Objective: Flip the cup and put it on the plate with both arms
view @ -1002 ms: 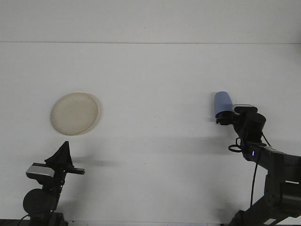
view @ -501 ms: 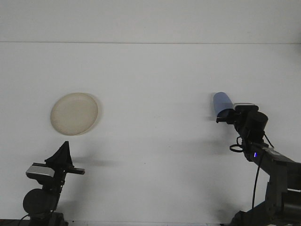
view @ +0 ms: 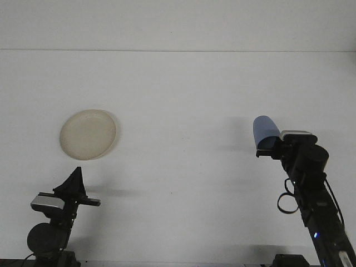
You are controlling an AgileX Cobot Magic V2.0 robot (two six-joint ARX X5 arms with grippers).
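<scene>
Right gripper (view: 267, 149) clamped on one blue cup (view: 265, 128), raised over the right side of the table (view: 183, 89).

The cup stands above the fingers, tilted a little leftward; its inside cannot be seen. The left gripper (view: 74, 181) sits low at the near left, holding nothing; its fingers come together in a dark point, though how far apart they stand cannot be told. One cream plate (view: 88, 134), bare, lies on the table just beyond it, well apart from the cup.
</scene>
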